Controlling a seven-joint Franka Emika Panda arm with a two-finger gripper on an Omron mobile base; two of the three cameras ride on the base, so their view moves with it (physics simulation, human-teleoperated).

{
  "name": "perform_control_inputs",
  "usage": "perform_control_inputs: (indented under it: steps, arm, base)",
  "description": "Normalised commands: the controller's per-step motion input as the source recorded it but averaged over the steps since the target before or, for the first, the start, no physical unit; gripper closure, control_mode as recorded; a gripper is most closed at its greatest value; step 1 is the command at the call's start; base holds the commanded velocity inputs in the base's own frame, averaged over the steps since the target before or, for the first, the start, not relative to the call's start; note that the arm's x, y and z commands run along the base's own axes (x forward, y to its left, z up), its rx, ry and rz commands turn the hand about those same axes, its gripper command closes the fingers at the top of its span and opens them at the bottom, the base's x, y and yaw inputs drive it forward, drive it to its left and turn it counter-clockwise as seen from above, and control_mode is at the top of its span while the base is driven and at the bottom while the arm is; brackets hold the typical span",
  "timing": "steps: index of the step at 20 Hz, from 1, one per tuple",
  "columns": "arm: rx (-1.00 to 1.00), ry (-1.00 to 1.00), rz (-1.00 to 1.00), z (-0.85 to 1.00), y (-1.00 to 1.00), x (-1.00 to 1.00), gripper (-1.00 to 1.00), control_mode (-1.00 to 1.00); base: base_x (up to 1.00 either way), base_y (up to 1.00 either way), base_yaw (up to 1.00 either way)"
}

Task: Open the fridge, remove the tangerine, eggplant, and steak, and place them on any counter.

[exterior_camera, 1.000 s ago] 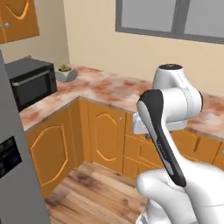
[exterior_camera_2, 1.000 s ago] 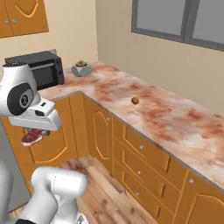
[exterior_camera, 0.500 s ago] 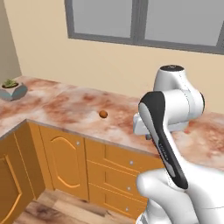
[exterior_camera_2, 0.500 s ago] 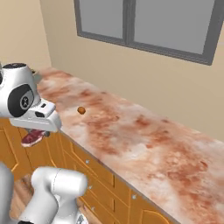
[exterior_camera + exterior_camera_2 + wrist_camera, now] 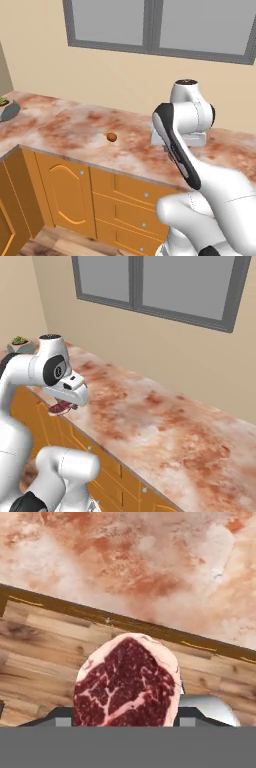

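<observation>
The small round orange tangerine (image 5: 112, 136) lies on the marbled stone counter (image 5: 75, 132), right of the potted plant (image 5: 6, 108). The flat marbled steak (image 5: 60, 407) hangs over the counter's front edge.

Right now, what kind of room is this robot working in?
Most likely a home kitchen: a long marbled stone counter over orange wooden cabinets with drawers, a window above it, and the gripper holding a raw steak.

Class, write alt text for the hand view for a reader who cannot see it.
A marbled red steak sits gripped in the tool at the bottom. Beyond it lie the wooden floor and the dark front edge of the reddish-brown and cream marbled counter.
</observation>
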Motion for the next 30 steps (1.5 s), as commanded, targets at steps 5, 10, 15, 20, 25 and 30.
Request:
perform_control_inputs:
  steps: [5, 10, 15, 20, 25, 30]
  arm:
    - [0.0, 0.0, -0.24, -0.98, -0.43, 1.0, 1.0, -1.0]
    - [0.0, -0.01, -0.19, -0.71, -0.08, 1.0, 1.0, -1.0]
    - [0.0, -0.03, -0.18, -0.53, 0.0, 1.0, 1.0, -1.0]
    - [0.0, -0.07, -0.14, -0.36, 0.0, 0.92, 1.0, -1.0]
    - [0.0, -0.03, -0.14, -0.42, -0.05, 0.86, 1.0, -1.0]
    - [0.0, 0.0, -0.12, -0.53, -0.17, 0.21, 1.0, -1.0]
  base:
    - [0.0, 0.0, 0.0]
    - [0.0, 0.0, 0.0]
    - [0.0, 0.0, 0.0]
    - [0.0, 0.0, 0.0]
    - [0.0, 0.0, 0.0]
    - [0.0, 0.0, 0.0]
